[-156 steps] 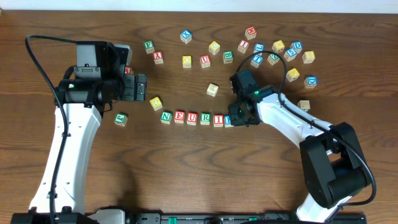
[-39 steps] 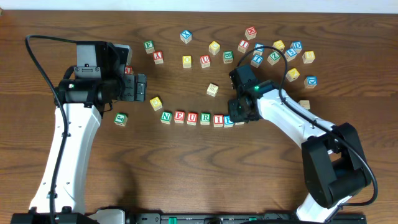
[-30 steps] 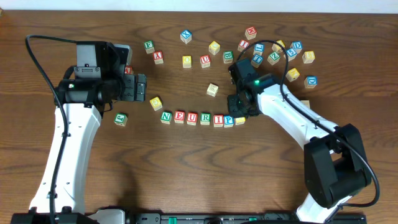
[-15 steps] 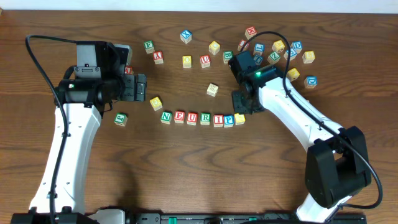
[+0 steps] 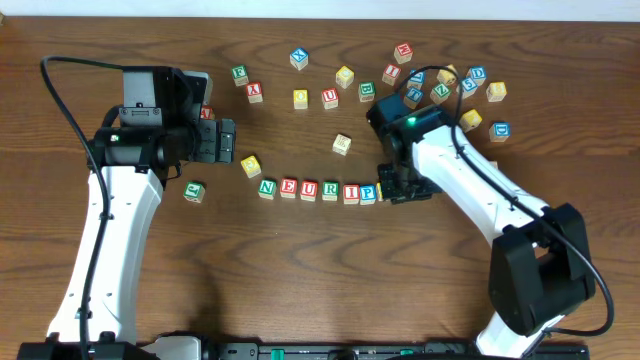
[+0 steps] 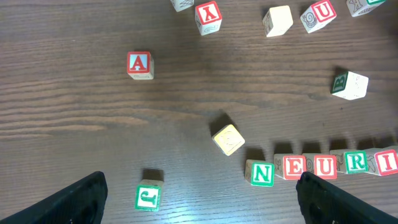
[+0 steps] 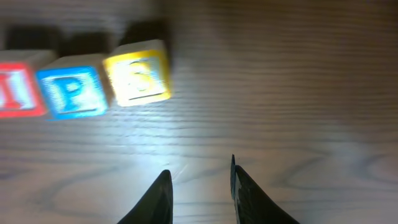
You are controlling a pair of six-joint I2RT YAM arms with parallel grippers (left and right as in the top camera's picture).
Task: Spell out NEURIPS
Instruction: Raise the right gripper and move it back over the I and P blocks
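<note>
My right arm stretches over the bench [image 5: 300, 280], its wrist tipped down. My right tool [image 7: 199, 180] is empty, fingers slightly parted, near the yellow S block [image 7: 138, 73], which touches the blue P block [image 7: 73, 91] and ends the row. My left tool [image 6: 200, 183] hangs spread wide, holding nothing.

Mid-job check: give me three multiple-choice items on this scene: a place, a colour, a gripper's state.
1. Where is the S block? A. beside the P block, ending the row; B. starting the row; C. atop another block.
2. What colour is the P block's face? A. green; B. blue; C. red.
3. The left gripper is: A. shut on a block; B. open, gripping nothing; C. out of view.
Key: 1A, the right wrist view shows S after P; 2B, its face is blue; 3B, its jaws stand wide apart.
</note>
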